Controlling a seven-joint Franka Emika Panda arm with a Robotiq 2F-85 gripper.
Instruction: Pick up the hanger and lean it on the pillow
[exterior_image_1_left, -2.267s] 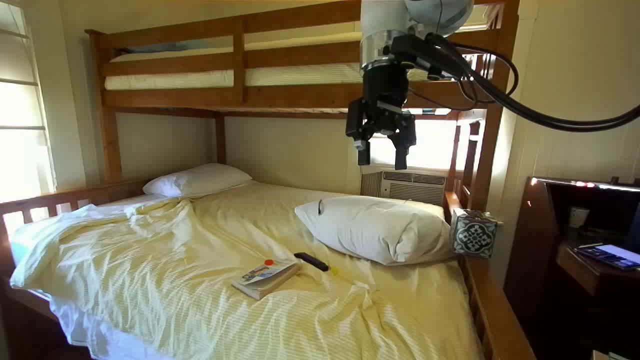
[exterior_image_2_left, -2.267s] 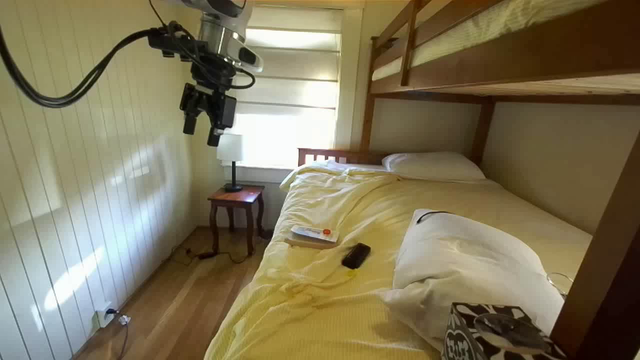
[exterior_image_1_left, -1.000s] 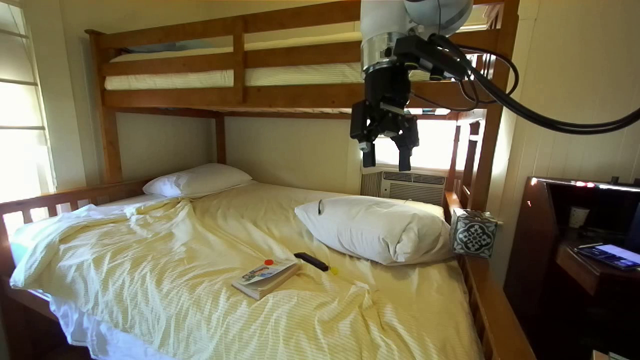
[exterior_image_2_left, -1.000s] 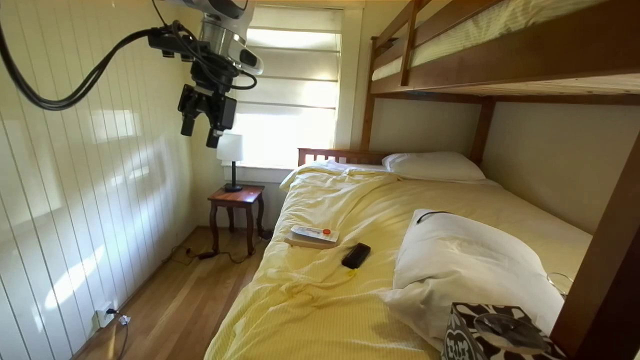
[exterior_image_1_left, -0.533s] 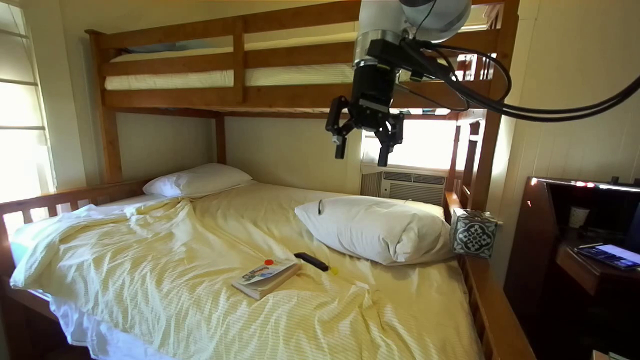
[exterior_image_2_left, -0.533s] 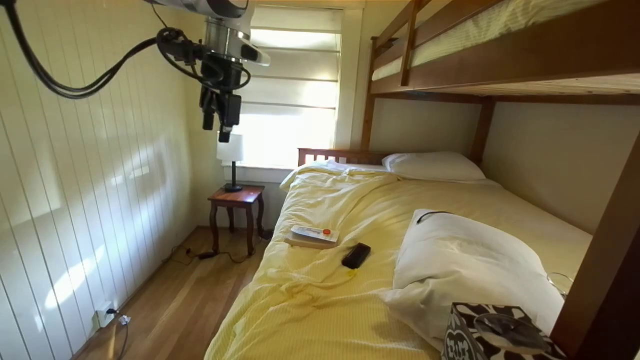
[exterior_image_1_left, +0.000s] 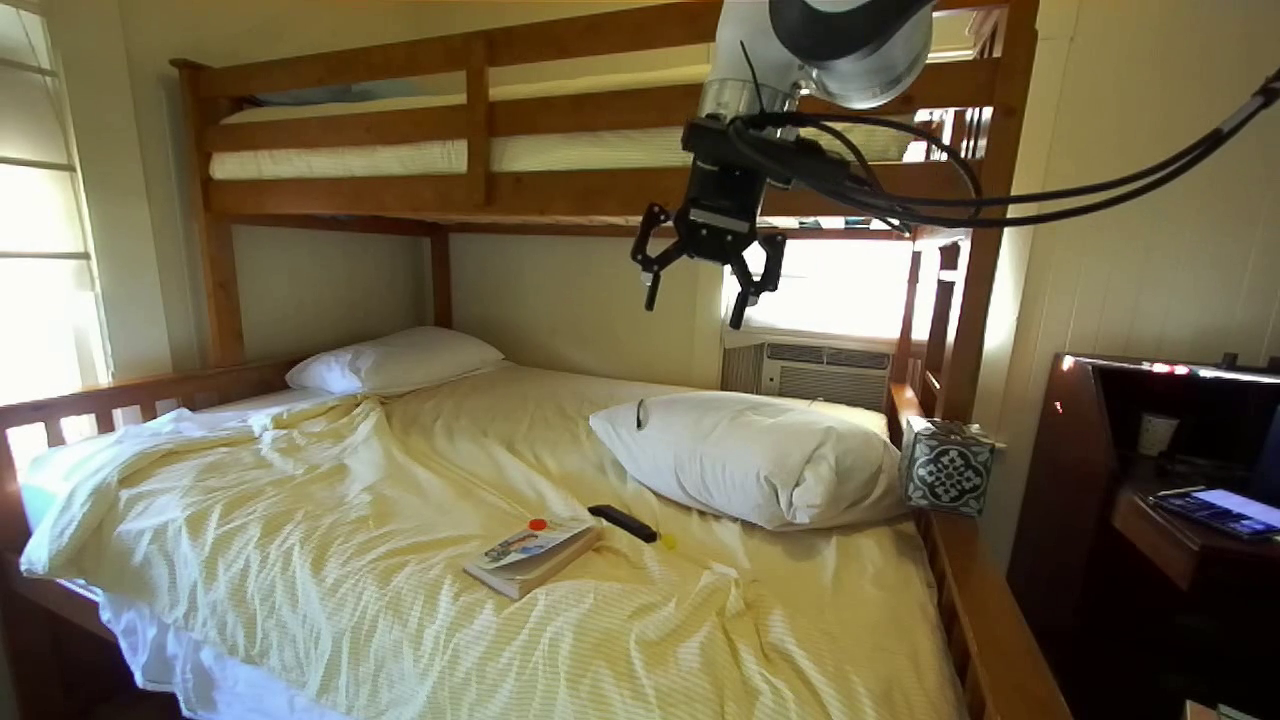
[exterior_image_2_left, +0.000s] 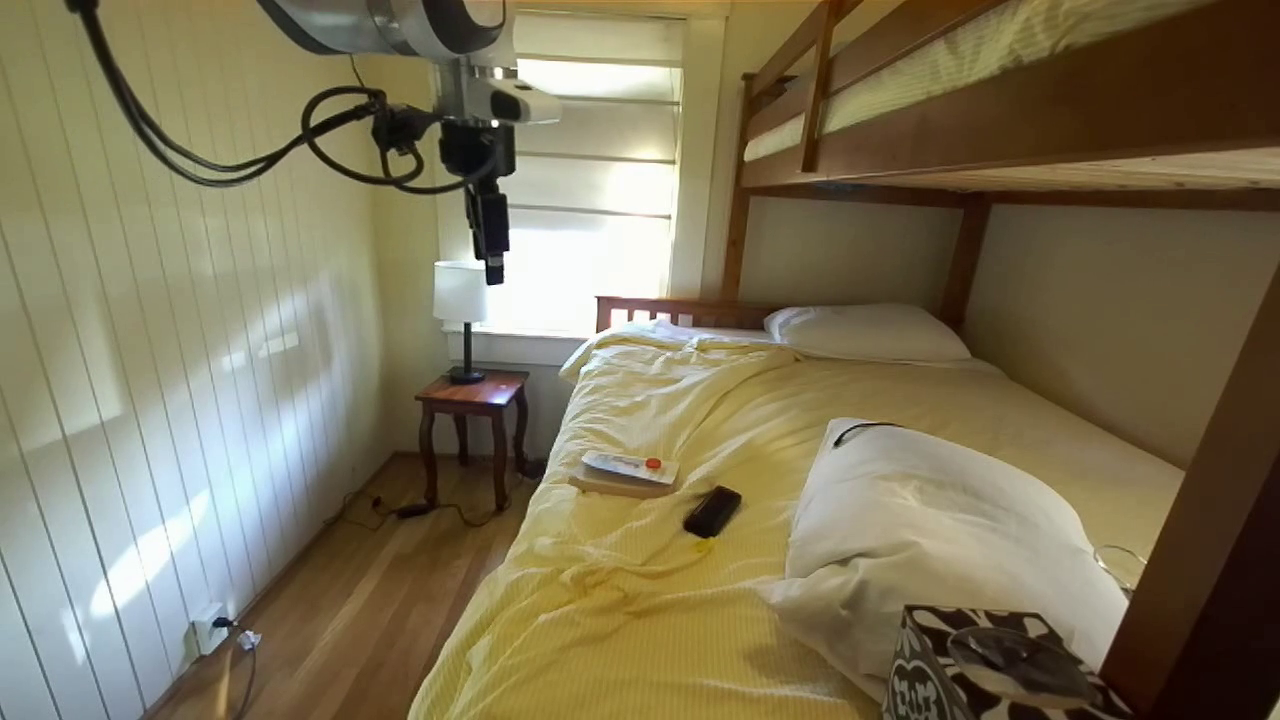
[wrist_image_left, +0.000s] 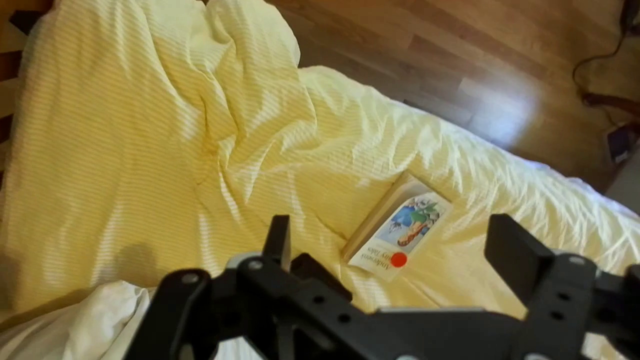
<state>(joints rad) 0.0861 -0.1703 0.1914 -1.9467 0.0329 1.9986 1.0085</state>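
Black two-fingered gripper (exterior_image_1_left: 695, 302): I hold it spread wide.
Black-and-white patterned square box (exterior_image_1_left: 950, 468): just beside the large puffy white fabric pillow (exterior_image_1_left: 735, 455); I can't make out its contents.

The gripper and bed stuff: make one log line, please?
gripper: open, holding nothing | big pillow: on bed | book: on bed, near black bar

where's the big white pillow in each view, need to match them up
In an exterior view, the big white pillow lies right of centre, below mid-height.
In an exterior view, the big white pillow lies in the lower right.
In the wrist view, part of the big white pillow shows at bottom left.
Shared landmark: the book with the red dot, in all three views.
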